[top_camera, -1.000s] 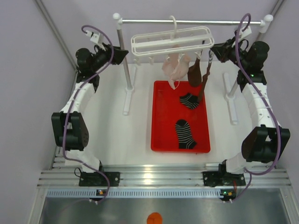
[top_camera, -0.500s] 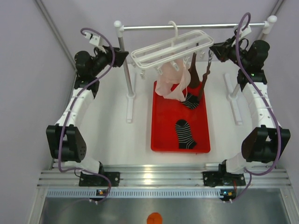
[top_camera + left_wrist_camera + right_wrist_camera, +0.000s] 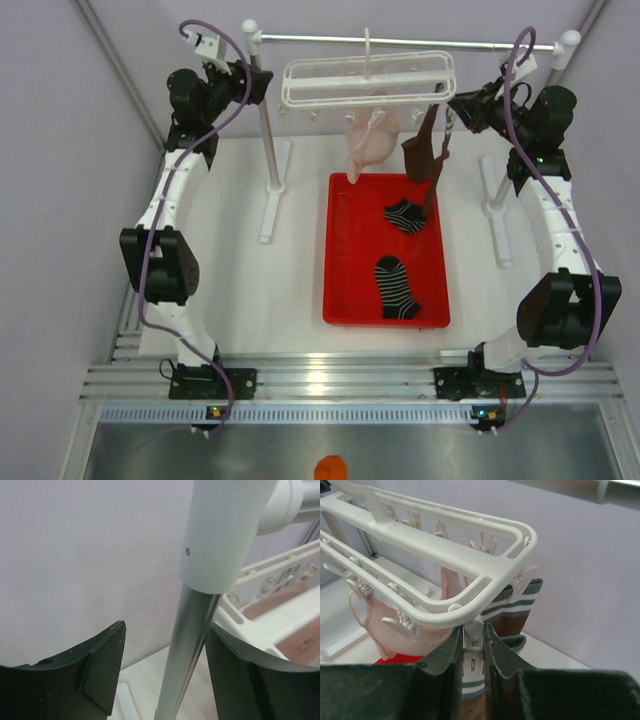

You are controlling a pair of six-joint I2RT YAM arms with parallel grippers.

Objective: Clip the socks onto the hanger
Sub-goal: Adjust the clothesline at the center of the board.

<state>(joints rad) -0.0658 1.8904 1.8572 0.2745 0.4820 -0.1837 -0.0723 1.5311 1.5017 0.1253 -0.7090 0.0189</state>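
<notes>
The white hanger (image 3: 368,80) hangs by its hook from the stand's metal crossbar (image 3: 420,43). Two dark brown socks (image 3: 425,150) hang from pegs at its right end. Two black striped socks (image 3: 405,215) (image 3: 397,287) lie in the red tray (image 3: 345,290). My right gripper (image 3: 452,108) is shut on a white peg (image 3: 473,652) under the hanger's corner (image 3: 470,565), with a brown sock's striped cuff (image 3: 517,605) just behind and another cuff below the peg. My left gripper (image 3: 256,85) is open, its fingers (image 3: 102,670) straddling the stand's left post (image 3: 192,630) without gripping it.
A pale pink fabric item (image 3: 372,140) hangs from the hanger's middle pegs above the tray's far end. The stand's white feet (image 3: 270,200) (image 3: 497,215) rest on the table either side of the tray. Purple walls close in on both sides.
The stand and hanger, tilted and swung forward half a second ago, are back level and farther away. My left arm rose up the left post. The right gripper stayed on the peg.
</notes>
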